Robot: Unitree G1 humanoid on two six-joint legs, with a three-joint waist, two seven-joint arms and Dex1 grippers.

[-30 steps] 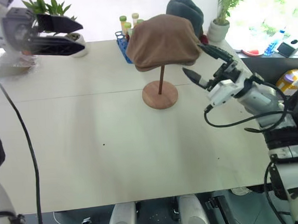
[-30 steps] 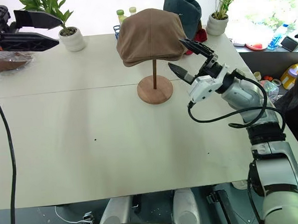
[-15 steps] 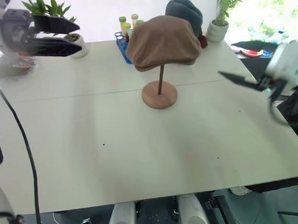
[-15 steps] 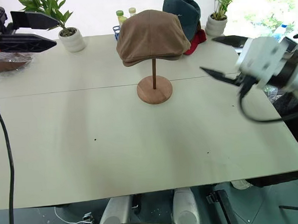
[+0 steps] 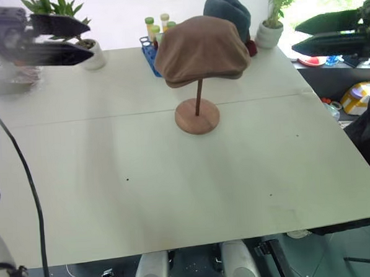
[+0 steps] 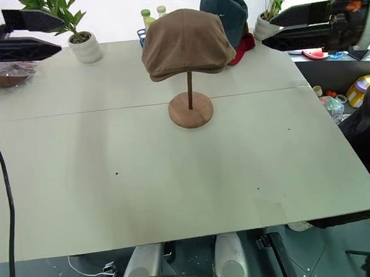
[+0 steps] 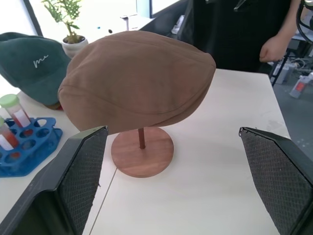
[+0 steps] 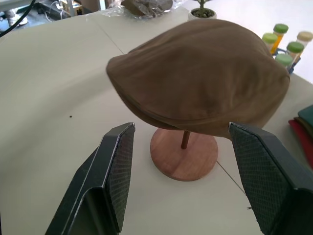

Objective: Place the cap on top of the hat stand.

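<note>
The brown cap (image 5: 202,49) sits on top of the hat stand, covering its top disc; the thin rod (image 5: 198,98) and round wooden base (image 5: 197,116) show below it. My left gripper (image 5: 90,41) hangs open high at the far left, pointing toward the cap and well clear of it. High at the far right, my right gripper (image 5: 294,37) is open too and points back at the cap with nothing between its fingers. Each wrist view frames the cap (image 7: 137,83) (image 8: 200,73) between that gripper's spread fingers (image 7: 83,166) (image 8: 115,166).
A blue rack of tubes (image 5: 150,50), a dark green hat (image 5: 229,12) and a red hat (image 5: 252,48) stand behind the stand. Potted plants (image 5: 93,53) (image 5: 270,35) line the far table edge. A plastic bag (image 5: 11,76) lies far left. A person (image 7: 244,29) stands beyond the table.
My right gripper has drawn away from beside the cap, rising and swinging right while rolling over. The left gripper and the cap on the stand have stayed put.
</note>
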